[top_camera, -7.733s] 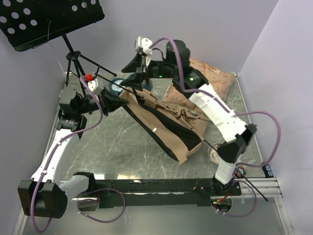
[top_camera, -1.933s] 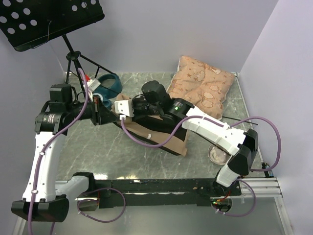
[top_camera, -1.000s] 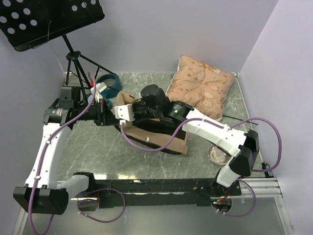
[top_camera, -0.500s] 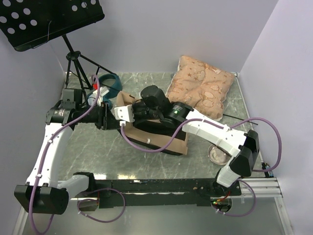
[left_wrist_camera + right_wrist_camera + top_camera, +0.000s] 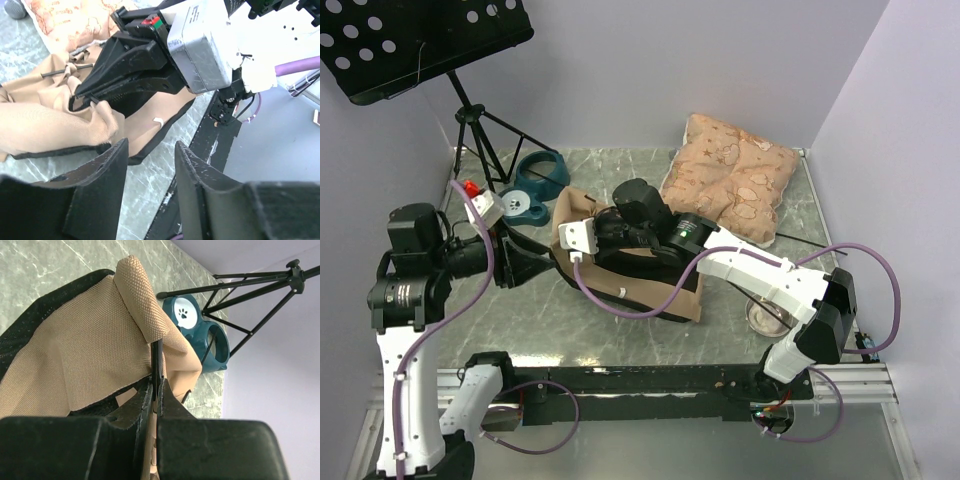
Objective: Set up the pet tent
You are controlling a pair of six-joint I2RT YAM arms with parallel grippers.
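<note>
The pet tent [image 5: 638,285] lies collapsed mid-table, tan fabric over a black base panel. My right gripper [image 5: 592,225] is at the tent's left end, shut on a thin black pole [image 5: 156,365] that runs up under a folded tan flap [image 5: 140,295]. In the left wrist view that gripper [image 5: 90,96] pinches the pole against bunched tan fabric [image 5: 45,122]. My left gripper [image 5: 542,262] hangs just left of the tent, apart from it. Its fingers [image 5: 102,182] stand open with only table between them.
A blue double pet bowl [image 5: 535,185] sits behind the tent's left end, next to a music stand's tripod [image 5: 485,135]. A pinkish plush cushion [image 5: 735,180] lies at the back right. A small clear dish [image 5: 765,315] is near the right arm's base.
My left gripper has opened, let go at the tent's left end and drawn back left, towards the near edge. The right gripper has come down and closed on the pole.
</note>
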